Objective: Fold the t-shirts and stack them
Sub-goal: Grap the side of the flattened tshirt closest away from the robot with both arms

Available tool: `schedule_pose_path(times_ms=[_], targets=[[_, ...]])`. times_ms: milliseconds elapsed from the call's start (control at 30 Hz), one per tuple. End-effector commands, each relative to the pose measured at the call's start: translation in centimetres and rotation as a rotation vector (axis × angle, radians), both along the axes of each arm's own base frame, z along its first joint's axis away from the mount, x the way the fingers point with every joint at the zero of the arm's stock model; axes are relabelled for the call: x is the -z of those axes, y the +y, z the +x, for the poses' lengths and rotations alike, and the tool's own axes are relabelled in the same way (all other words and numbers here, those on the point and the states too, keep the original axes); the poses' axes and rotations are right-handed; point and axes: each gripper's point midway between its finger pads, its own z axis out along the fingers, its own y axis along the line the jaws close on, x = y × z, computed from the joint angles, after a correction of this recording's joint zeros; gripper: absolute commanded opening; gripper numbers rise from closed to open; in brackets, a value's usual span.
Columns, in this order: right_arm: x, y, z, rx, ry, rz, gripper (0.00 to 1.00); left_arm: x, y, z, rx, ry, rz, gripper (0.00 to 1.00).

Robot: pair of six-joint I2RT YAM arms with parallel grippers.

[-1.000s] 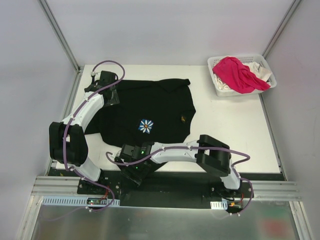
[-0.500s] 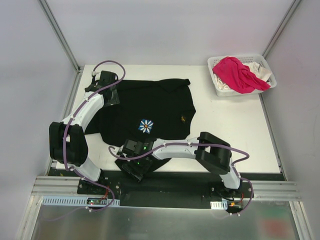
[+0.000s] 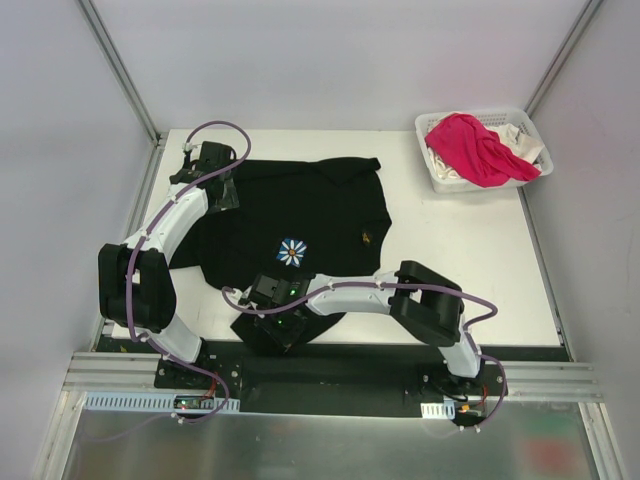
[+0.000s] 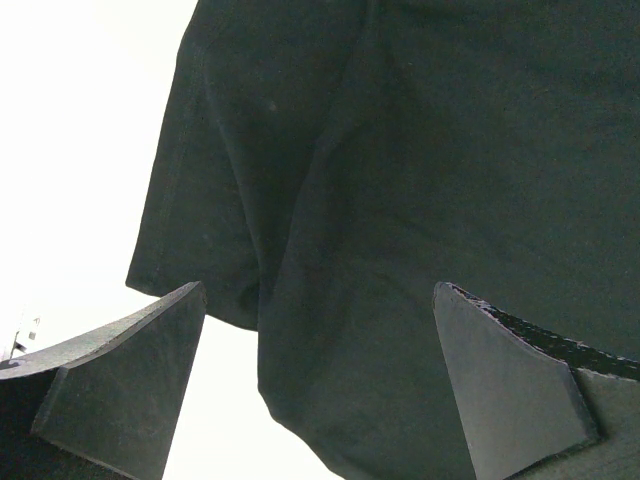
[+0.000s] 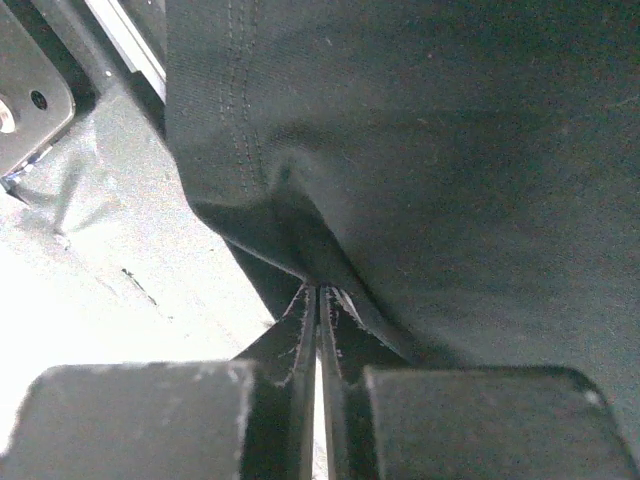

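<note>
Black cloth, the daisy-print t-shirt (image 3: 320, 205) lies spread on the white table (image 3: 460, 260), its near hem pinched between the closed fingers of the right gripper (image 5: 318, 305). The left gripper (image 4: 315, 300) hangs wide apart over the shirt's far left edge. The pink t-shirt (image 3: 475, 148) and white t-shirt (image 3: 520, 140) sit heaped in the basket (image 3: 445, 183).

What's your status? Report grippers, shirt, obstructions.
Left gripper open above far-left edge of the large black daisy-print cloth t-shirt. Right gripper shut on its near hem. Bright pink cloth shirt in white plastic lattice basket, far right; nothing blocking.
</note>
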Motion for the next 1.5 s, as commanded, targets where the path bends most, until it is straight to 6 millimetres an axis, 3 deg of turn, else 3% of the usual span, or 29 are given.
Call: schedule_pose_path(times_ms=[0,133,267,633,1033,1267,1333,1467], targets=[[-0.9,-0.2,0.9,0.020,-0.025,0.015,0.01,-1.2,0.1,0.4,0.003,-0.036,0.002,0.96],[-1.4,-0.9,2.2,0.049,-0.047,0.015,0.01,-0.9,0.2,0.3,0.001,-0.029,0.004,0.96],[-2.5,-2.2,4.9,0.109,-0.080,0.017,0.01,-0.5,0.2,0.3,-0.002,-0.020,0.006,0.96],[-7.1,-3.7,11.0,0.241,-0.165,0.056,0.01,0.0,0.0,0.4,0.004,-0.008,0.001,0.96],[-8.5,-7.1,16.5,0.396,-0.247,0.046,0.01,0.7,1.1,0.1,-0.026,0.015,0.059,0.96],[-9.8,-9.7,19.6,0.498,-0.280,0.076,0.01,0.7,1.4,-1.1,-0.066,-0.001,0.050,0.94],[-10.1,-10.4,20.7,0.532,-0.278,0.100,0.01,0.4,0.4,-1.5,-0.063,-0.026,-0.021,0.93],[-10.5,-11.1,22.0,0.566,-0.291,0.109,0.01,1.2,0.6,-3.3,-0.148,-0.048,-0.063,0.94]])
